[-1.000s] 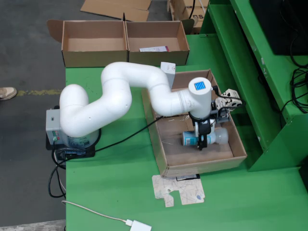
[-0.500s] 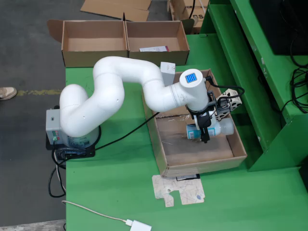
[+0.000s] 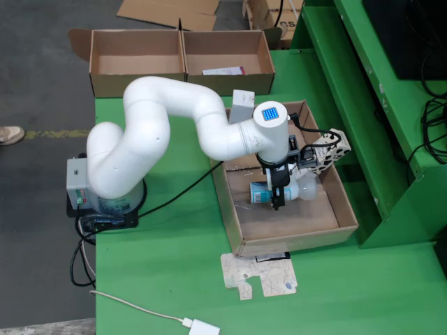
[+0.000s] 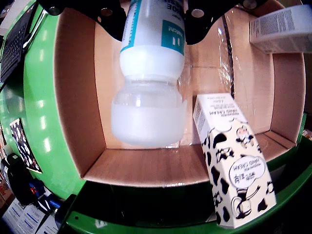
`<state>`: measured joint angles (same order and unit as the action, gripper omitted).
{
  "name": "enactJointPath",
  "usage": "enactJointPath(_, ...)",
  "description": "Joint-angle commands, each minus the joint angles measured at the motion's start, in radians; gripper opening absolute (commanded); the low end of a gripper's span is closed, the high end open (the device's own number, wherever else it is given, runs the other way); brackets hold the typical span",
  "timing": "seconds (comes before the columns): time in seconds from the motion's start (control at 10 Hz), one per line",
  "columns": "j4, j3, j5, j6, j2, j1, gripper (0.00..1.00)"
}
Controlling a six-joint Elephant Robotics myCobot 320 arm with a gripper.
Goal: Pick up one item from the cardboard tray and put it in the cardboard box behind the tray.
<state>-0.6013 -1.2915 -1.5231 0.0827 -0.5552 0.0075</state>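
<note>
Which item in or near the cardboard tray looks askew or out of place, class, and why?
The cow-print carton leans tilted against the tray wall rather than lying flat, its end poking above the rim. A flattened cardboard scrap lies loose on the green table just outside the tray. The bottle sits between the end effector fingers; nothing spilled.

This looks like a workshop or a test lab. A green painted workbench stands on a grey concrete floor, with flattened cardboard lying behind it and loose cables at the right side.
</note>
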Motion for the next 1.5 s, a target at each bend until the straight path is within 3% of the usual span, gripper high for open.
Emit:
enactJointPath(0.0,0.029,-0.129,-0.003,0.006,0.255,0.028,0.0)
enactJointPath(0.6,0.167,-0.138,-0.003,0.031,0.454,0.07,0.0)
enactJointPath(0.8,0.327,0.015,0.01,0.056,0.471,0.099,0.0)
enactJointPath(0.9,0.327,0.015,0.01,0.056,0.471,0.099,0.0)
enactJointPath(1.1,0.496,0.225,0.016,0.072,0.456,0.119,0.0)
enactJointPath(1.4,0.595,0.351,0.014,0.073,0.48,0.125,0.0)
